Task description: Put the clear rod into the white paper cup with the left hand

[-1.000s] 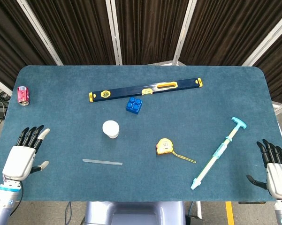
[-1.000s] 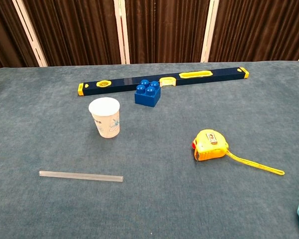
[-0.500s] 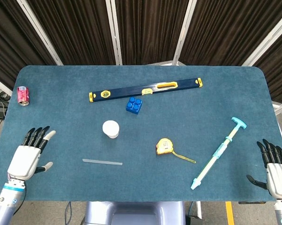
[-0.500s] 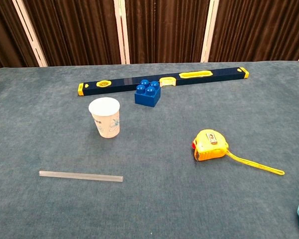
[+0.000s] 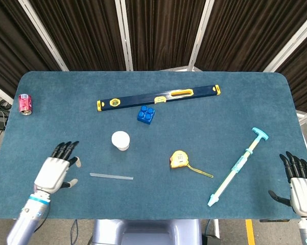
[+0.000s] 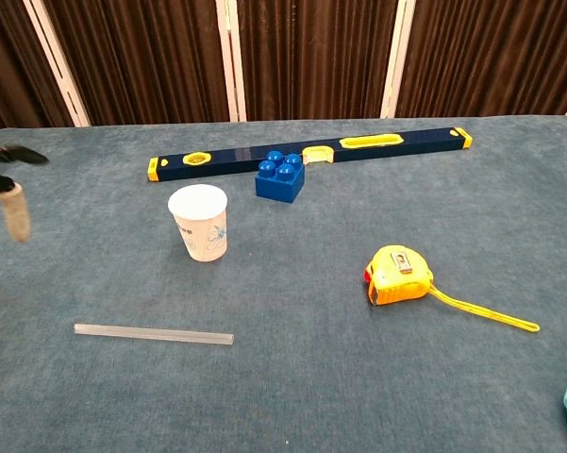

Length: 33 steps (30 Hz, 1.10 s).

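From the head view we've got the clear rod (image 5: 111,177) lying flat on the blue table (image 5: 235,117), running left to right, just in front of the white paper cup (image 5: 120,140), which stands upright and apart from it. The left hand (image 5: 54,170) sits over the table near the rod's left end, not touching it, a small gap of cloth between them. Its fingers are stretched out and slightly apart, pointing away from the robot, thumb sticking out toward the rod, and it's got nothing in it. The right hand (image 5: 299,184) is way over at the table's right edge, fingers also spread and empty, well apart from everything.

In the chest view we see the rod (image 6: 154,333) flat on the cloth in front of and a bit left of the cup (image 6: 199,222). Only the fingertips of the left hand (image 6: 8,184) poke in at the left edge, blurry, higher in the frame than the rod and well clear of it. The right hand doesn't show here.
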### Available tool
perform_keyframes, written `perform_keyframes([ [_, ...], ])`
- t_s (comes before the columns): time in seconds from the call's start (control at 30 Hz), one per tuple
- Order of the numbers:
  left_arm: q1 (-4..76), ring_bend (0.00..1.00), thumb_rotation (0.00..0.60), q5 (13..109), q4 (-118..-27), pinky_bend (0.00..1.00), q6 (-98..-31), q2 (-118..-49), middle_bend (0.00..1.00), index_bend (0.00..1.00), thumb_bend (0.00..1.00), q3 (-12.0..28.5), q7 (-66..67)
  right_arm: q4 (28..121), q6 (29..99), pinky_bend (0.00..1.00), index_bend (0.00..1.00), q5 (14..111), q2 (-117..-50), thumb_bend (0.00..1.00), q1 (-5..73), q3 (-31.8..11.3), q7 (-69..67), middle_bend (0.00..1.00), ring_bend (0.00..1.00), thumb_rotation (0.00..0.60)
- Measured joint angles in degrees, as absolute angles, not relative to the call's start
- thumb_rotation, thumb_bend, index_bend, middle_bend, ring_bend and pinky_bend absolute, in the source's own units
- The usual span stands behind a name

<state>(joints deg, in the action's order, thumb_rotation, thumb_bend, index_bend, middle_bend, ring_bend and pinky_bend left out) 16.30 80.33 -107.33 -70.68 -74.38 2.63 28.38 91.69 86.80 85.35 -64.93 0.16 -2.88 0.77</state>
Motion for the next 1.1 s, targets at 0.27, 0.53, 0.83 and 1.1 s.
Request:
perform_keyframes([
  [0.27, 19.9, 0.00, 0.600, 72.3, -106.4, 0.07, -67.6, -81.4, 0.04, 0.48, 0.16, 4.2, 38.3, 91.7, 86.7, 0.00, 0.00, 85.3, -64.8, 0.09, 0.2, -2.9, 0.5, 0.00, 0.00, 0.600],
  [0.53, 22.2, 0.00, 0.600, 68.0, -104.0, 0.06, -68.0, -87.3, 0.04, 0.59, 0.23, 4.7, 44.0, 91.6, 86.7, 0.00, 0.00, 85.4, -64.8, 0.09, 0.2, -2.9, 0.4, 0.00, 0.00, 0.600],
  [0.83, 24.7, 0.00, 0.600, 64.2, -99.8, 0.00, -68.0, -92.8, 0.00, 0.50, 0.23, 4.7, 48.3, 91.5, 86.6, 0.00, 0.00, 85.4, -64.8, 0.09, 0.2, -2.8, 0.2, 0.00, 0.00, 0.600],
  [1.1, 26.3, 0.00, 0.600, 61.3, -97.5, 0.00, -68.5, -96.5, 0.00, 0.50, 0.28, 4.5, 50.8, 91.3, 86.6, 0.00, 0.00, 85.5, -64.7, 0.09, 0.3, -2.8, -0.3, 0.00, 0.00, 0.600],
])
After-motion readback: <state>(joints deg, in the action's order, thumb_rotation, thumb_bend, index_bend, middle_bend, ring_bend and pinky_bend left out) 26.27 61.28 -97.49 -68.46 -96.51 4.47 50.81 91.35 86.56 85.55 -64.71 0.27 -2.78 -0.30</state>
